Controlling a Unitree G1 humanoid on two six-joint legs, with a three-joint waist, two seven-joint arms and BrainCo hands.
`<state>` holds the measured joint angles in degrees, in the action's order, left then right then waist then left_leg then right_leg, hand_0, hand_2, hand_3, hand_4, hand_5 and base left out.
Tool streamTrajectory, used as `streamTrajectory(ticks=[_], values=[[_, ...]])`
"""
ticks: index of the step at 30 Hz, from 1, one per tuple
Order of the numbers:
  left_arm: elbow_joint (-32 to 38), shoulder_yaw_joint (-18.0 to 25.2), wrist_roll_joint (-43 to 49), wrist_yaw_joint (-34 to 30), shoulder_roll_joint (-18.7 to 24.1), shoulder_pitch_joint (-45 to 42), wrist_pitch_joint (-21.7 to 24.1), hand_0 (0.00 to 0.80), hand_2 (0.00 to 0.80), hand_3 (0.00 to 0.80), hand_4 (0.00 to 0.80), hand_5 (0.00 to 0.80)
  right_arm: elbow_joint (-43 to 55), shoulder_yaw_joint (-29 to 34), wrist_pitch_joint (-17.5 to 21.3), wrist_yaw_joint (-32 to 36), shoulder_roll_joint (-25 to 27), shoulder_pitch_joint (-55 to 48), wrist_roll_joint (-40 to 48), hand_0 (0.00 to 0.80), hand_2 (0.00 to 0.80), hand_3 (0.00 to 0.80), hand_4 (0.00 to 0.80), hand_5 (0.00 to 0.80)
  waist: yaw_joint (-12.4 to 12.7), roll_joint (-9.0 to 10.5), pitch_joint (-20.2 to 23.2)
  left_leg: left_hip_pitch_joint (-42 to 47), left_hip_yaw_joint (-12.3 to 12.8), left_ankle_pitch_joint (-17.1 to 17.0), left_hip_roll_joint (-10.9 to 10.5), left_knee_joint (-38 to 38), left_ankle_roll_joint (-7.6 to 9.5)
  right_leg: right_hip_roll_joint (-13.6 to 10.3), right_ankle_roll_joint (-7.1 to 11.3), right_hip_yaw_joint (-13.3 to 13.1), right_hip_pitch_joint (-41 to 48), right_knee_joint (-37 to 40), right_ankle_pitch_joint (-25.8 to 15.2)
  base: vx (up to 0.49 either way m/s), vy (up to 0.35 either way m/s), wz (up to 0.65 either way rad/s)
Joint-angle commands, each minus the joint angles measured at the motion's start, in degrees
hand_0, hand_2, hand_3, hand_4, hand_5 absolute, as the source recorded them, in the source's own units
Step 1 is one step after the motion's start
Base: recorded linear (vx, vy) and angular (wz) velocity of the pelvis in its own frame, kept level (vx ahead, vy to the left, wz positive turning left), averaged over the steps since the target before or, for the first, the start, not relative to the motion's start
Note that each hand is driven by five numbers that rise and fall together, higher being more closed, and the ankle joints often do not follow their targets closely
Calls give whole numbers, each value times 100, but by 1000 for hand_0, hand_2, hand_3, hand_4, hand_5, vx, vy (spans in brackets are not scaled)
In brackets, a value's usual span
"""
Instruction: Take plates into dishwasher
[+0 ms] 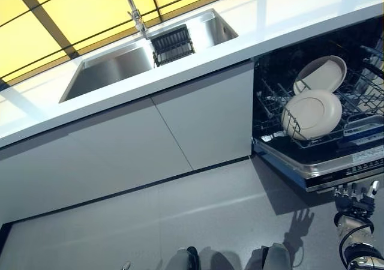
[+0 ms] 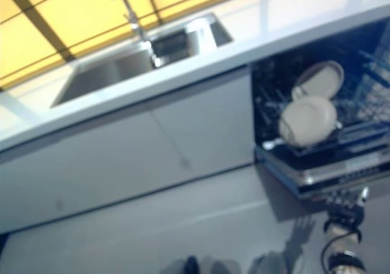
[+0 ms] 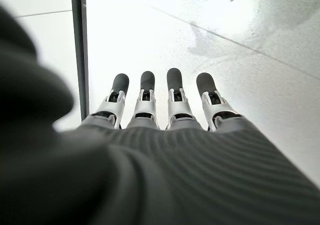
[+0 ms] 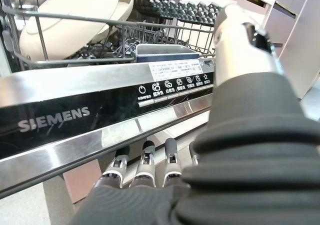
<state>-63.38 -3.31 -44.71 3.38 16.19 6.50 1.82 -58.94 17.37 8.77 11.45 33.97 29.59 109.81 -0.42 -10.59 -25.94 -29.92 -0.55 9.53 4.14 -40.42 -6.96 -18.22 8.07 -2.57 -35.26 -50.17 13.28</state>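
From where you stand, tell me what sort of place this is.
Most likely a home kitchen. A steel sink with a tap is set into a white counter, and beside the cabinets an open dishwasher holds two plates in its rack.

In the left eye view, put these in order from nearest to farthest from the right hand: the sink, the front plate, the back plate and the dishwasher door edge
From the right hand, low at the right:
1. Dishwasher door edge, just above the hand.
2. Front plate, standing in the rack.
3. Back plate, behind and above the front one.
4. Sink, far across on the counter's left.
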Motion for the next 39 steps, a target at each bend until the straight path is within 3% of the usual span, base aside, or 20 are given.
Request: streamTrajectory(ticks=[1, 7, 17, 34, 39], values=[[75, -1, -182, 73, 379, -117, 23, 0, 0, 0, 0, 0, 596, 143, 248, 854, 199, 550, 132, 0, 0, 0, 0, 0, 96, 256, 214, 152, 154, 586, -109, -804, 469, 45, -519, 111, 363, -145, 43, -4, -73, -11], [267, 22, -108, 189, 542, -147, -76, 0, 0, 0, 0, 0, 1188, -242, 206, 1147, 386, 1131, -261, 0, 0, 0, 0, 0, 260, 400, 259, 211, 57, 563, -79, -792, 464, 61, -499, 208, 512, -84, 26, 33, -65, 7], [274, -59, -109, 258, 655, -84, -186, 0, 0, 0, 0, 0, 1337, -971, 168, 1120, 649, 2141, -586, 0, 0, 0, 0, 0, 552, 602, 359, 386, -125, 416, -88, -559, 442, 76, -486, 364, 816, 53, -6, 51, -43, 2], [152, 86, -51, 240, 683, -288, -67, 0, 0, 0, 0, 0, 833, -949, 137, 1043, 871, 2461, -692, 0, 0, 0, 0, 0, 966, 755, 556, 1032, -474, -221, -2, 571, 298, 47, -471, 796, 1722, 798, -155, 78, -30, 16], [-9, 112, 130, 94, 660, -353, -78, 0, 0, 0, 0, 0, 705, -954, 65, 572, 899, 2408, -1107, 0, 0, 0, 0, 0, 1025, 756, 625, 1163, -552, -460, 61, 936, 252, 87, -514, 921, 1920, 1020, -194, 49, -26, 23]])
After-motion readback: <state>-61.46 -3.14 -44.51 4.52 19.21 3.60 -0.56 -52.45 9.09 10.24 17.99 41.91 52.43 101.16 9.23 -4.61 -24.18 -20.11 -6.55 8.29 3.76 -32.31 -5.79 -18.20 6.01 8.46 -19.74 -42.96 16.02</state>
